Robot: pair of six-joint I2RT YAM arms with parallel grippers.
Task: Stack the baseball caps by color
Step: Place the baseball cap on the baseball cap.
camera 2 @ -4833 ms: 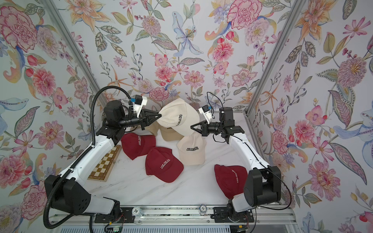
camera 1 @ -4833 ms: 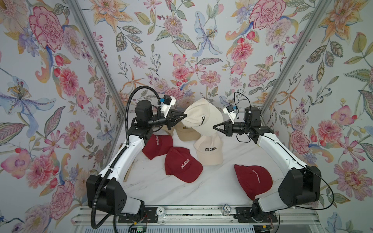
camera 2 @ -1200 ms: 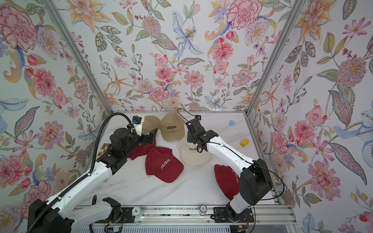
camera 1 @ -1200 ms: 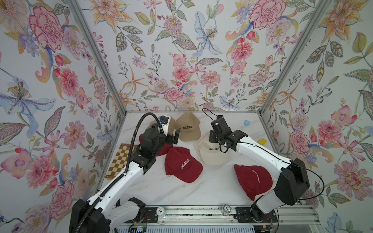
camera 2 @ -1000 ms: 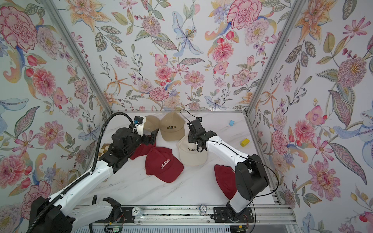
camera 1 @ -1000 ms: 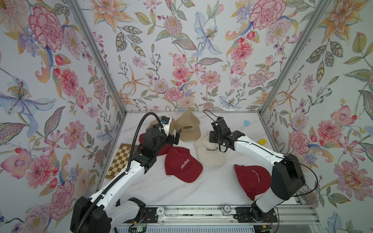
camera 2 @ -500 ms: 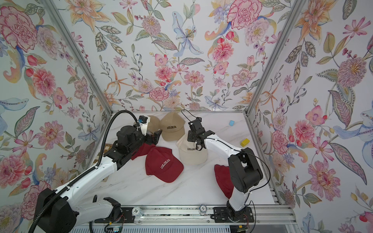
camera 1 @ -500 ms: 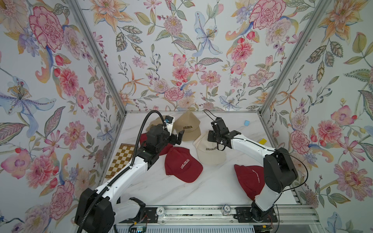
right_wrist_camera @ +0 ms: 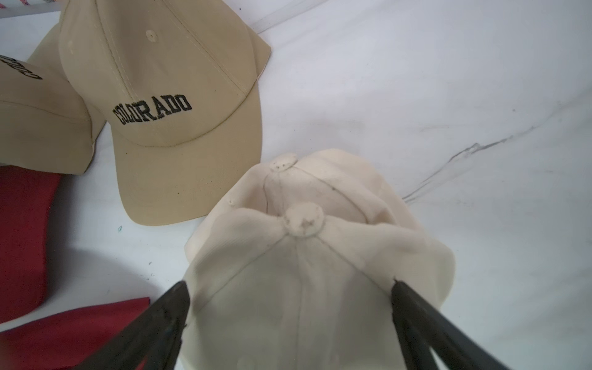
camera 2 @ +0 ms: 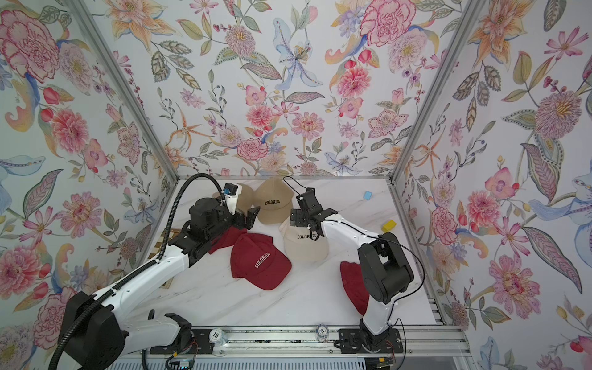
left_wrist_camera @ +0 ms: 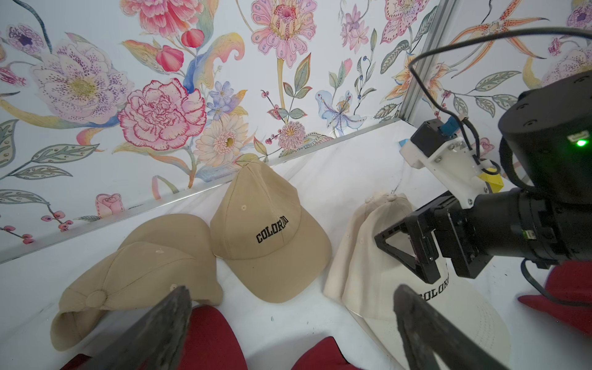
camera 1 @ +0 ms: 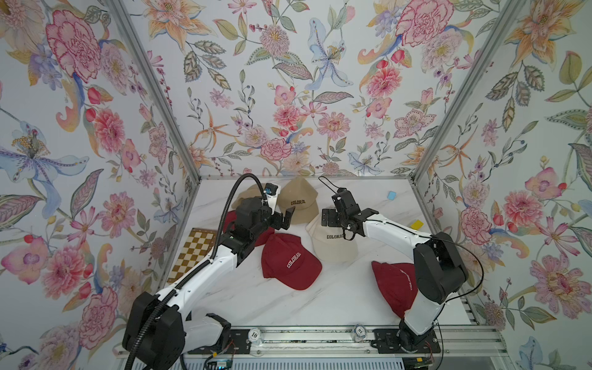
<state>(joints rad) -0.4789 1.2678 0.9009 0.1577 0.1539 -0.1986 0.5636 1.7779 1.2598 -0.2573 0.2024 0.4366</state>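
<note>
Two small things, a blue block (camera 1: 391, 195) and a yellow block (camera 1: 416, 224), lie by the surface's (camera 1: 288, 307) right edge, and a checkered board (camera 1: 195, 253) lies at its left edge. The left arm (camera 1: 205, 266) hides part of one dark red cap (camera 1: 266, 235). The left jaws hang wide and empty above it. The right jaws, equally wide, straddle the top cream cap (right_wrist_camera: 301, 288), stacked on the lower cream cap (right_wrist_camera: 339, 182) mid-surface. Both tan caps (left_wrist_camera: 262, 230) (left_wrist_camera: 144, 272) lie along the back edge.
</note>
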